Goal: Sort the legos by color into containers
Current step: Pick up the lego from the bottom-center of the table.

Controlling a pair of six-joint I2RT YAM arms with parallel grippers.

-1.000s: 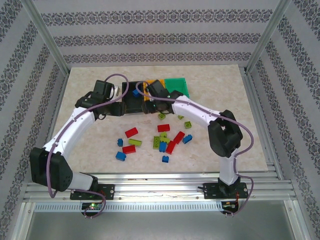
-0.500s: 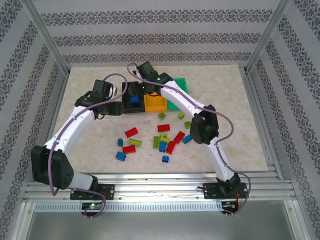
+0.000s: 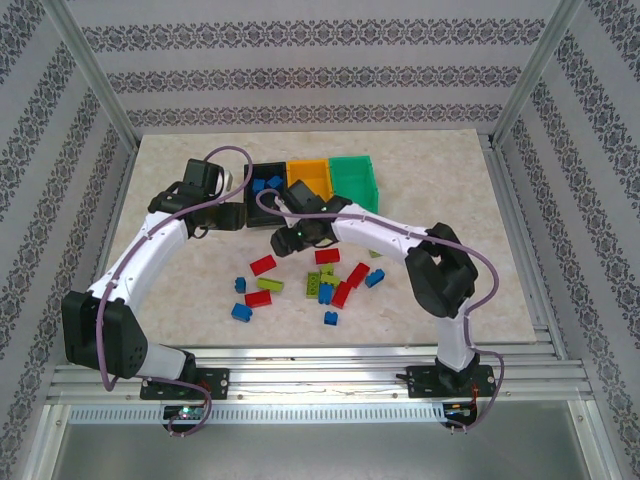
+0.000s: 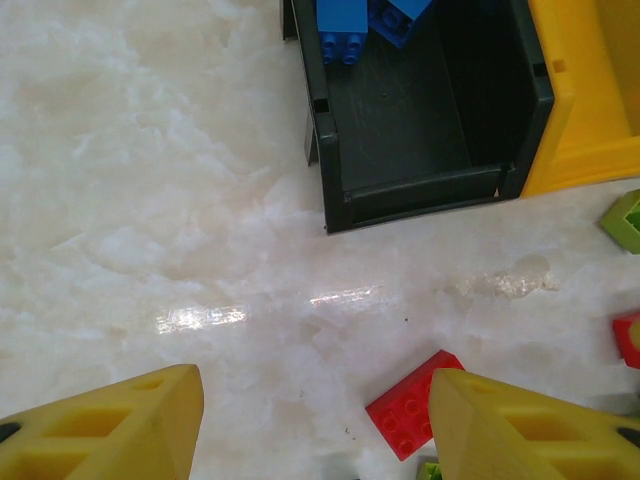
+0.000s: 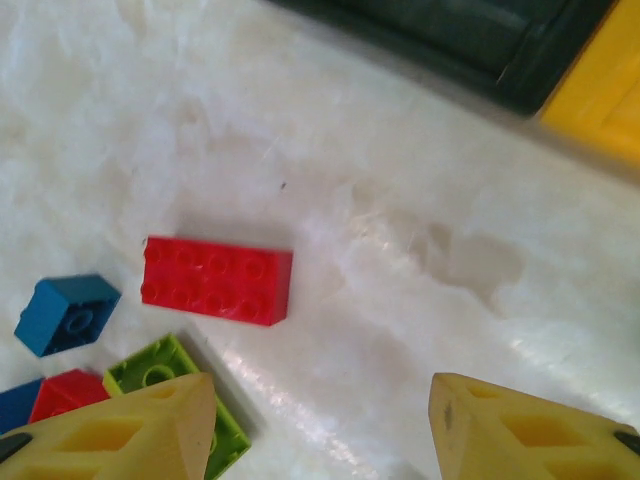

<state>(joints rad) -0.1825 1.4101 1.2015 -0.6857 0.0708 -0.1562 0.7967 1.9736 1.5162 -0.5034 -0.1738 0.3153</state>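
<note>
The black bin (image 3: 262,207) holds blue legos (image 3: 264,184) (image 4: 342,22); the orange-yellow bin (image 3: 309,178) and the green bin (image 3: 356,177) stand to its right. My left gripper (image 3: 238,216) (image 4: 315,425) hovers open just left of the black bin's front, with a red brick (image 4: 408,412) by its right finger. In front of the black bin my right gripper (image 3: 284,240) (image 5: 320,430) is low and open over bare table. A red brick (image 5: 217,280) (image 3: 263,264), a blue brick (image 5: 68,313) and a lime brick (image 5: 165,375) lie to its left.
Several loose red, blue and lime bricks (image 3: 330,285) are scattered across the middle of the table. The black bin's near wall (image 5: 450,45) and the yellow bin's corner (image 5: 600,110) lie just ahead of the right fingers. A metal frame surrounds the table.
My right gripper has come away from above the black bin and now hovers over the table in front of it. Blue bricks now lie uncovered in that bin. The left arm barely moved.
</note>
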